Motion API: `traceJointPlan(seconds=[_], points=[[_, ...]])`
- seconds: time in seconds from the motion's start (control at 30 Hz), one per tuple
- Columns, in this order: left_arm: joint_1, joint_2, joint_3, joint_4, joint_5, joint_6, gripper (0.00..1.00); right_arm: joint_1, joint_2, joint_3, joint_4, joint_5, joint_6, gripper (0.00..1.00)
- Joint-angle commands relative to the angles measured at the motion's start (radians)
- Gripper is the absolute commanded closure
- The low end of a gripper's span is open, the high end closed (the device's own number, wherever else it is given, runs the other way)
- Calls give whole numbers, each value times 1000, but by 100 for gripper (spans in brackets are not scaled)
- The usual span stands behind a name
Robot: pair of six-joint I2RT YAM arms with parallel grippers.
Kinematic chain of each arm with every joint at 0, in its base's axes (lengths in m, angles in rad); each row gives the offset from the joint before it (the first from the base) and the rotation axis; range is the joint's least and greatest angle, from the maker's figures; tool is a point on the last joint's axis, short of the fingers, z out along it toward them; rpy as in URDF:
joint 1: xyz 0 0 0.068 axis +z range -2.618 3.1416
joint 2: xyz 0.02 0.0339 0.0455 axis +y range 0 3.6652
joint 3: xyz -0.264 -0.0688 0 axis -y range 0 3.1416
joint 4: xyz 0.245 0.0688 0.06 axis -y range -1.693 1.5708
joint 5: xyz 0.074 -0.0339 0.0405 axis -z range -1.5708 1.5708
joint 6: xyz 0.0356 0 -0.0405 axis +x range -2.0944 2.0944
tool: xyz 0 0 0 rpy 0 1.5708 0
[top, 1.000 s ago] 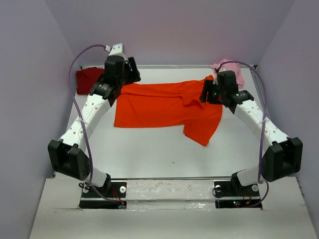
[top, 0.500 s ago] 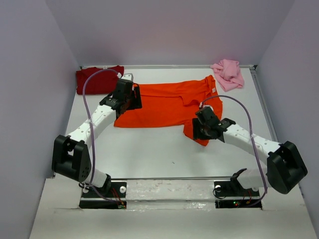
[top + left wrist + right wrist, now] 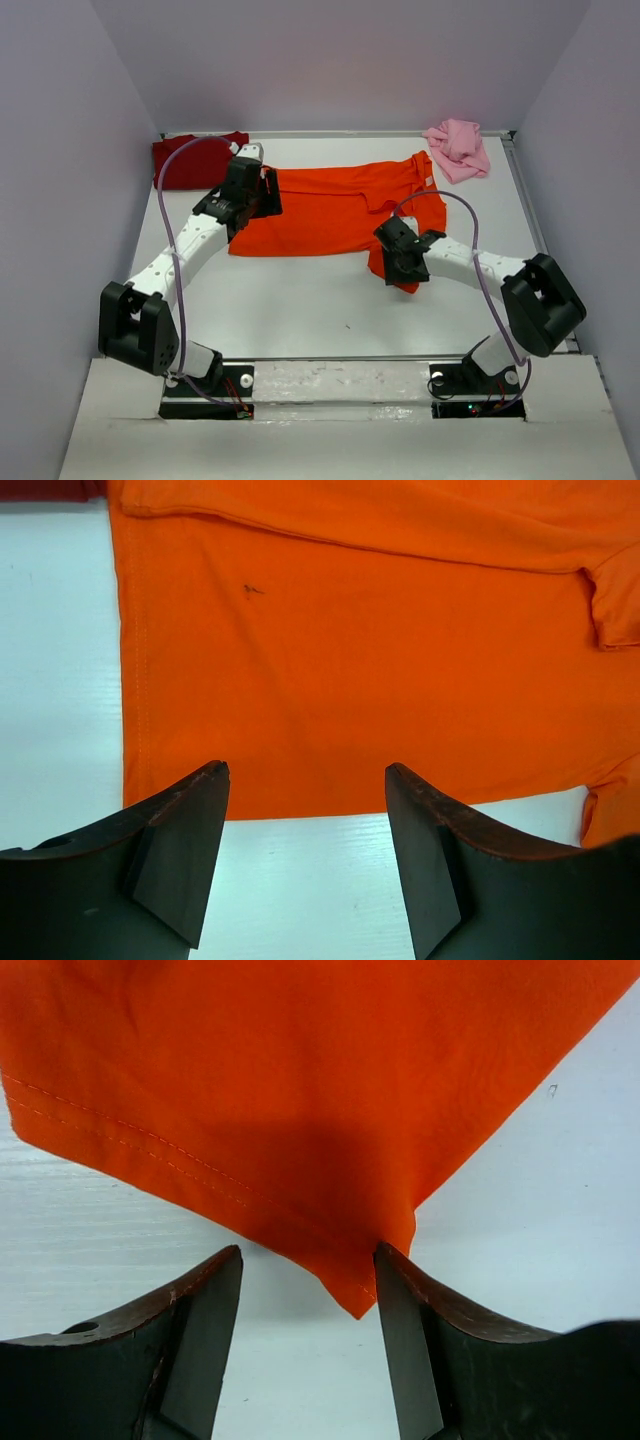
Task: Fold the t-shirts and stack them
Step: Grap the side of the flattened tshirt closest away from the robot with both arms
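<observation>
The orange t-shirt (image 3: pixel 330 205) lies spread across the middle of the table, with a flap hanging toward the near right. The dark red t-shirt (image 3: pixel 190 160) sits at the far left and the pink t-shirt (image 3: pixel 460 148) is bunched at the far right. My left gripper (image 3: pixel 250 195) (image 3: pixel 306 770) hovers open over the orange shirt's left end, its fingertips (image 3: pixel 190 840) framing the near hem. My right gripper (image 3: pixel 400 262) (image 3: pixel 308 1250) is open at the near right flap, whose pointed corner (image 3: pixel 355 1295) pokes between the jaws, close to the right finger (image 3: pixel 410 1340).
White table surface (image 3: pixel 300 300) stretches in front of the orange shirt. Grey walls close in on three sides. The arm bases (image 3: pixel 340 385) stand at the near edge.
Both arms have pulled back from the far end of the table. The right gripper came down to the orange shirt's near right corner; the left settled over its left end.
</observation>
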Motion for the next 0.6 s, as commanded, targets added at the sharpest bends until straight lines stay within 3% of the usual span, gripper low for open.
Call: traceJointPlan(seconds=[0.0,0.3,0.57], points=[[-2,-48,13,18,-14,17,27,11,27,74,-52,60,9,39],[-1,-57,12,18,-23,17,27,11,80,102,-96,-44,-5,42],[2,-67,13,18,-18,17,26,20,-11,107,-184,-65,-22,44]])
